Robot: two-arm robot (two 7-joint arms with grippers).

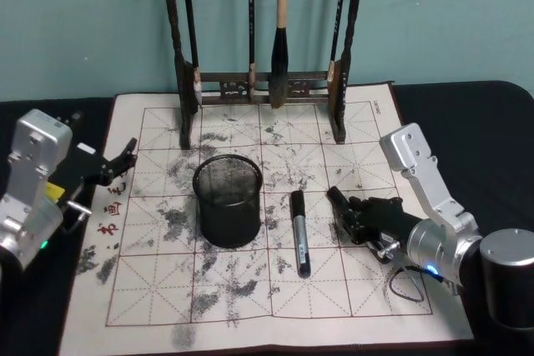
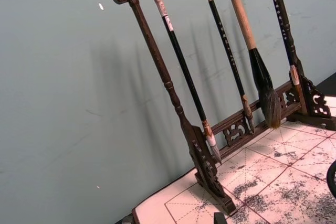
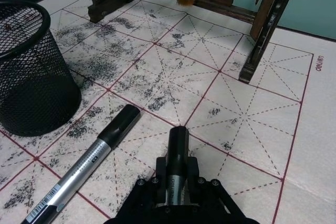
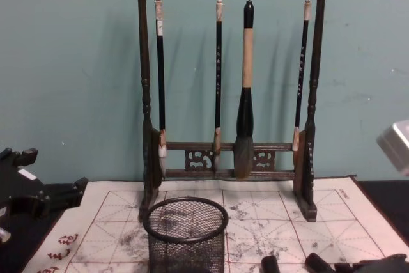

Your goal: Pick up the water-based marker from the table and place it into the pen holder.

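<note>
Bare ink-smudged mat (image 1: 250, 306) lies open from its near edge up to the water-based marker (image 1: 299, 235). The marker lies flat, silver barrel near and black cap far, with the pen holder (image 1: 227, 218) just left and the right claw (image 1: 337, 198) just right, closed around a second marker. The left claw (image 1: 125, 160) hangs at the mat's left edge, fingers parted, and the brush rack (image 1: 267, 89) lines the far side.

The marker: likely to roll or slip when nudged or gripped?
The marker is a round barrel flat on the mat, so a nudge probably rolls it. Its glossy body looks rigid but possibly slippery. The right gripper sits beside it; the left gripper is parked left.
</note>
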